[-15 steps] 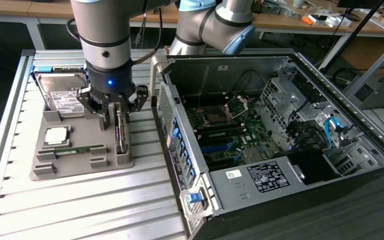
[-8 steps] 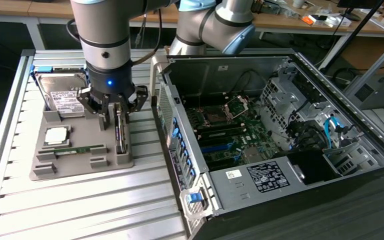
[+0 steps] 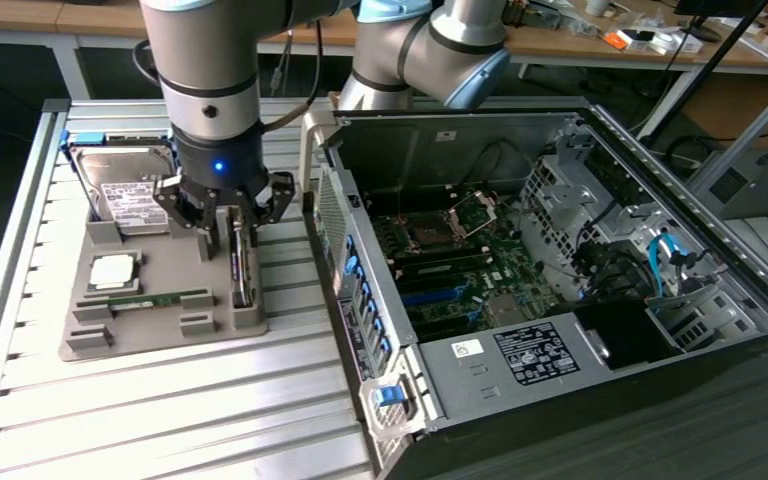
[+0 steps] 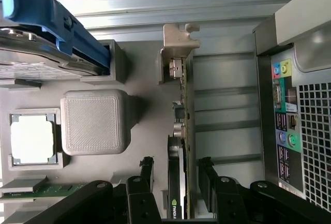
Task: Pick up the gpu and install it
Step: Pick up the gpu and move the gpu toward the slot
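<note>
The gpu [image 3: 241, 270] stands on its long edge in a slot at the side of the grey holder tray [image 3: 157, 335] nearest the computer. In the wrist view the gpu [image 4: 183, 131] is a thin dark card with a pale metal bracket at its far end. My gripper [image 3: 231, 240] hangs straight down over the card. Its black fingers [image 4: 147, 169] straddle the gpu near the fan end. My gripper [image 4: 176, 164] is open, with a small gap between each finger and the card.
The tray also holds a hard drive [image 3: 124, 195] in a blue bracket, a processor [image 3: 113, 268] and a green memory stick [image 3: 157, 298]. The open computer case [image 3: 531, 260] lies close beside the tray on the exterior view's right, its rear ports [image 4: 282, 110] near the card.
</note>
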